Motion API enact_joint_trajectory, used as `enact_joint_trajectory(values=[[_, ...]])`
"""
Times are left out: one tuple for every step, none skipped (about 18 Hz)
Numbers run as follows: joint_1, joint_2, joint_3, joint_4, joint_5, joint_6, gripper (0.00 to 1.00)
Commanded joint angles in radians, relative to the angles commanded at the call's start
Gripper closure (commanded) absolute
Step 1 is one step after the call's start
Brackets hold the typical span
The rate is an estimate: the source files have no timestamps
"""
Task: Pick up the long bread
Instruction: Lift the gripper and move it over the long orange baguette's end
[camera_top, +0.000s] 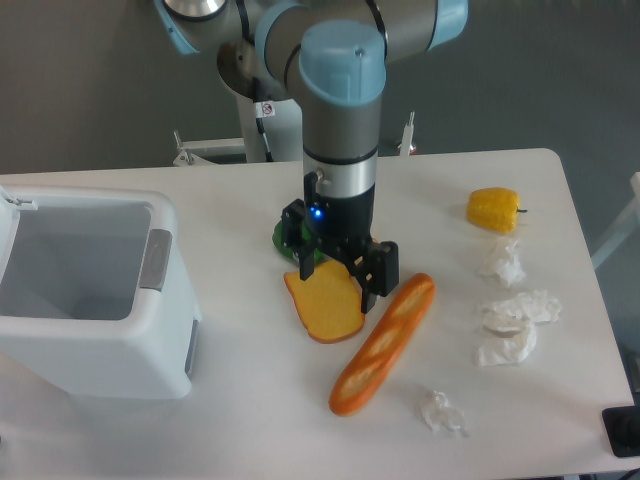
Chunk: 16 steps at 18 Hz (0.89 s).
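The baguette (384, 344) lies flat on the white table (250, 400), running diagonally from its lower-left end near the front of the table up to its upper-right end just right of the gripper (337, 280). Its pale slashes face up and nothing is holding it. The gripper hangs from the arm (340, 110) pointing down at a tilt, its two black fingers spread apart with a clear gap between them and nothing held in that gap. The right finger (381, 272) is high above the table and does not touch the baguette; the left finger (300, 243) stands over the upper edge of the bread slice (324, 303). That flat orange slice lies just left of the baguette, partly under the gripper. A green item (283, 240) shows behind the left finger, mostly hidden. A blue light glows on the gripper body. A white bin (90, 290) with an open top stands at the left side of the table, well apart from the baguette. At the right, a yellow pepper (494, 209) sits near the far edge, with crumpled white paper pieces (515, 322) scattered below it and one more piece (441, 411) near the front, close to the baguette's lower end.
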Motion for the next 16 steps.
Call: enact_joint_trajectory(values=[[0.002,-0.015,0.005,0.003,0.0,0.002,0.0],[0.002,-0.037,0.012,0.003,0.002,0.003,0.0],[0.002,-0.061,0.015,0.005,0.002,0.003,0.0],[0.002,-0.081,0.017,0.005,0.002,0.0,0.0],[0.002,-0.088,0.017,0.003,0.005,-0.018,0.0],[0.002,-0.086,0.017,0.003,0.003,-0.053,0.0],[0.005,-0.086,0.018,0.003,0.003,-0.08,0.0],[0.005,-0.091,0.023,0.003,0.003,-0.083,0.0],[0.006,-0.097,0.026,0.003,0.005,-0.083,0.0],[0.012,-0.1,0.029,0.003,0.005,-0.083,0.0],[0.021,-0.101,0.031,0.005,0.009,-0.084,0.0],[0.034,-0.103,0.031,0.003,0.035,-0.086,0.0],[0.05,-0.098,0.028,0.003,0.075,-0.09,0.0],[0.072,-0.094,0.025,0.002,0.107,-0.097,0.0],[0.084,-0.089,0.02,0.002,0.124,-0.097,0.0],[0.093,-0.088,0.018,-0.003,0.133,-0.098,0.0]])
